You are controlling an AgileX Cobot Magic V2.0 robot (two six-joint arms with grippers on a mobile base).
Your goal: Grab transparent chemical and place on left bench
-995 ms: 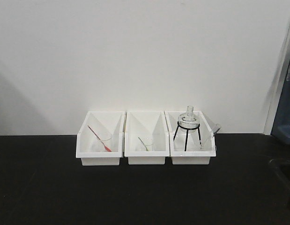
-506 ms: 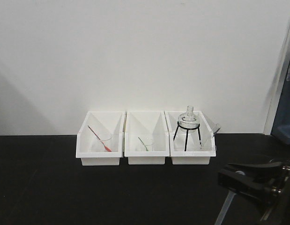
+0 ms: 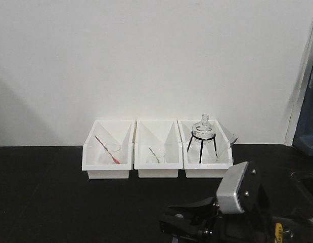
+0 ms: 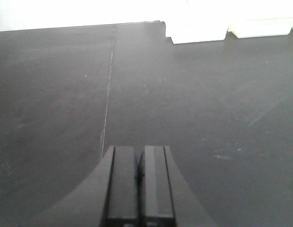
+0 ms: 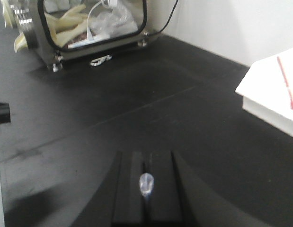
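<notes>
In the right wrist view, the transparent chemical (image 5: 146, 184) shows as a small clear bulb pinched between the fingers of my right gripper (image 5: 146, 156), which is shut on it; the rest of the pipette is hidden. That gripper hovers over the matte black top of the left bench (image 5: 113, 109). In the front view my right gripper (image 3: 169, 223) points left at the lower edge, in front of the bins. My left gripper (image 4: 138, 149) is shut on nothing, low over the black top (image 4: 193, 94).
Three white bins stand against the wall: the left bin (image 3: 108, 169) holds a red pipette (image 3: 106, 150), the middle bin (image 3: 157, 169) a greenish one, the right bin (image 3: 207, 169) a flask on a black tripod (image 3: 203, 137). A metal box (image 5: 89, 23) stands far left.
My right arm has come into the front view from the lower right and swung left, its fingers now pointing left. The hanging pipette seen half a second ago now shows there only in part.
</notes>
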